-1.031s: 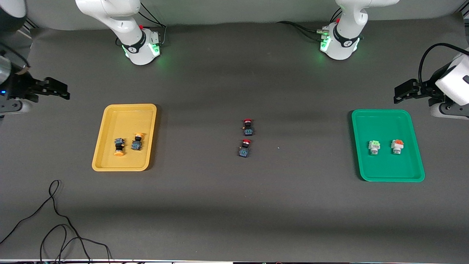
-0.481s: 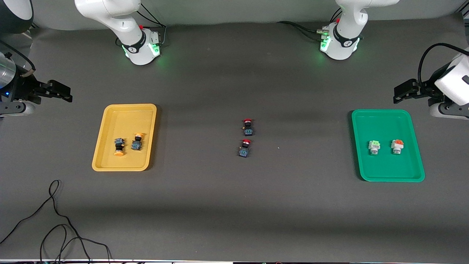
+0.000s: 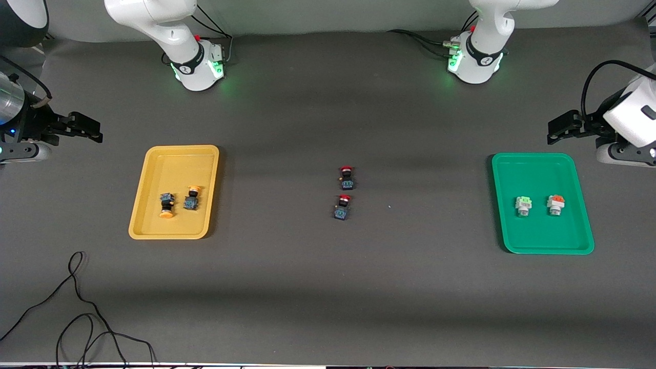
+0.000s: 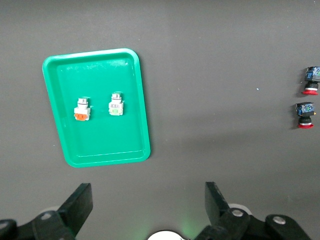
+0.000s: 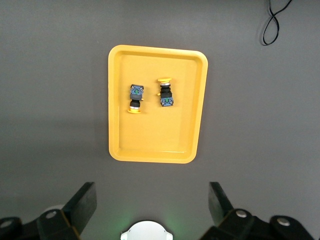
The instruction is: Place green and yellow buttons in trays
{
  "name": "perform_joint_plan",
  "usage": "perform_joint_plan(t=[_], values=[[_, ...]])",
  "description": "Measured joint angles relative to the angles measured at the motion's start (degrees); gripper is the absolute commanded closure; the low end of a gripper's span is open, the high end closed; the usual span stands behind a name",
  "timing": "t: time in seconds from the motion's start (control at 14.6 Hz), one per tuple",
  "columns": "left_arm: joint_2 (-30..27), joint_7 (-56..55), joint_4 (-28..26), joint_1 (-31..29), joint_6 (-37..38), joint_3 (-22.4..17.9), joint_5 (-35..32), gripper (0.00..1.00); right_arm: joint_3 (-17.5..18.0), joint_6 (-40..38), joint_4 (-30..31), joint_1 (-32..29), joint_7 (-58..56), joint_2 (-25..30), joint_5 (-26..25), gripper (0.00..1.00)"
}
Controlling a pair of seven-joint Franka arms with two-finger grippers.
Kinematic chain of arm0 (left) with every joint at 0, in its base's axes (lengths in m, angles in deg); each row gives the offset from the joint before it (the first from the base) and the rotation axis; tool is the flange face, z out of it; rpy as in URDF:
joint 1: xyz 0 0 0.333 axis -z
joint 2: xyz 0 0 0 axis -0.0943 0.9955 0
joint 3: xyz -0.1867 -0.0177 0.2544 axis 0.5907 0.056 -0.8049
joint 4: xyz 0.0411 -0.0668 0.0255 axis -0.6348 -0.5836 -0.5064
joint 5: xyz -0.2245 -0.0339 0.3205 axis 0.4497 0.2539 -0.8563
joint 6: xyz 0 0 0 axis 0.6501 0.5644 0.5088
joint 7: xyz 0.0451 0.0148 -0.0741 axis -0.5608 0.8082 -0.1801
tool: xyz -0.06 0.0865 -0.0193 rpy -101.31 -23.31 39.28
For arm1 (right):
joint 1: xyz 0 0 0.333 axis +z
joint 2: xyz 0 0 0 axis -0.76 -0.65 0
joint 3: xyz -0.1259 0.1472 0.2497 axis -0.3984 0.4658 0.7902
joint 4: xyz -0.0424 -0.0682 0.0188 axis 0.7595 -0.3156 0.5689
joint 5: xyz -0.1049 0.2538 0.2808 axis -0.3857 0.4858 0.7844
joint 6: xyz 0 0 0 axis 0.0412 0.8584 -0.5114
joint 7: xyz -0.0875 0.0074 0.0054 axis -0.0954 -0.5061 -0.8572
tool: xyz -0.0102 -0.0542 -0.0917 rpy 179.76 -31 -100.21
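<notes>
The yellow tray holds two yellow-capped buttons with dark blue bodies; they also show in the right wrist view in the yellow tray. The green tray holds a green-topped grey button and an orange-topped grey button; both show in the left wrist view in the green tray. My left gripper is open and empty, up in the air at the left arm's end of the table. My right gripper is open and empty at the right arm's end.
Two red-capped switches with dark blue bodies lie mid-table, also in the left wrist view. A black cable loops near the front corner at the right arm's end. Both arm bases stand along the table's back.
My right gripper drifted slightly toward the table's middle. My left gripper shifted a little the same way. The buttons and trays have not moved.
</notes>
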Motion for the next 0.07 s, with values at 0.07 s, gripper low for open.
perform_joint_plan(t=[0.07], values=[[0.00, 0.00, 0.00, 0.00, 0.00, 0.00, 0.00, 0.00, 0.00, 0.00, 0.01, 0.00, 0.00, 0.00, 0.00, 0.01]])
